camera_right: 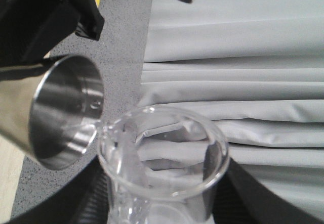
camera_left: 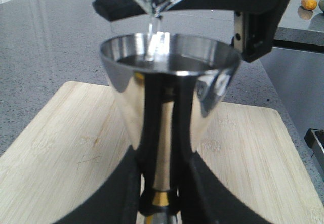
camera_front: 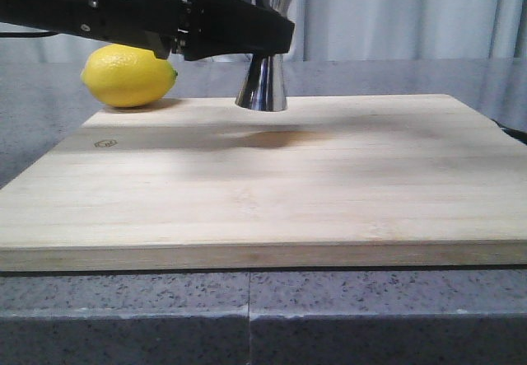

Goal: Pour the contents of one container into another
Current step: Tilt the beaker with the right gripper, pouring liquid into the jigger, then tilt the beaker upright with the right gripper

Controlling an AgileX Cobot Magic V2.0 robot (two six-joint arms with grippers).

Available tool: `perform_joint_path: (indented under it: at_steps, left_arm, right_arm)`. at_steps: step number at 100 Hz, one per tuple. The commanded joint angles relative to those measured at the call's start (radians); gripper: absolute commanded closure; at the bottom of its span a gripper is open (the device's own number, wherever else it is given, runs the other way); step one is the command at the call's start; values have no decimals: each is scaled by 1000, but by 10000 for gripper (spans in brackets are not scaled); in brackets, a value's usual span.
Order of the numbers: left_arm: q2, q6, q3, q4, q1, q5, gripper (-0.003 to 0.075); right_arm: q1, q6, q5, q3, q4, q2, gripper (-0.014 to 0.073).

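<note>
We see the left arm reaching in level from the left, its fingers (camera_left: 159, 193) clamped around the jigger (camera_left: 169, 90) at the narrow gold-banded waist. The jigger is held upright in the air above the cutting board (camera_front: 272, 192), lemon (camera_front: 129, 75) beside it. The right arm's fingers (camera_right: 96, 196) grip the glass beaker (camera_right: 164, 158) — tipped, its spout over the jigger's rim, a thin clear stream falling into the upper cup, which holds liquid. Grey speckled tabletop (camera_front: 123, 315) below the board.
</note>
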Motion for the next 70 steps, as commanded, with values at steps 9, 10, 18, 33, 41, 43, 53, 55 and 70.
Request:
perform_joint_path:
  at_steps: [9, 10, 18, 33, 41, 43, 53, 55, 70]
  left_arm:
    - [-55, -8, -29, -75, -4, 94, 739]
    - [-55, -8, -29, -75, -4, 94, 739]
    - [-55, -8, -29, -75, -4, 96, 739]
    - [-55, -8, -29, -75, -4, 100, 739]
    - [-55, -8, -29, -75, -4, 100, 739]
    - [-55, -8, -29, -75, -4, 100, 739]
    - [-55, -8, -29, -75, -4, 100, 739]
    - [-55, -8, -29, -75, -4, 100, 739]
    - [-55, -8, -29, -75, -4, 102, 739]
  right_arm:
    - [-2, 28, -10, -37, 0, -40, 389]
    - [-2, 37, -10, -37, 0, -40, 389]
    - [-2, 101, -10, -37, 0, -40, 389]
    - [-2, 250, -10, -37, 0, -40, 389]
    - [-2, 342, -16, -37, 0, -40, 389]
    - [-2, 364, -18, -37, 0, -40, 389]
    - [-2, 462, -33, -37, 2, -40, 389]
    - [-2, 486, -34, -37, 2, -40, 389]
    - [-2, 663, -37, -37, 10, -40, 389]
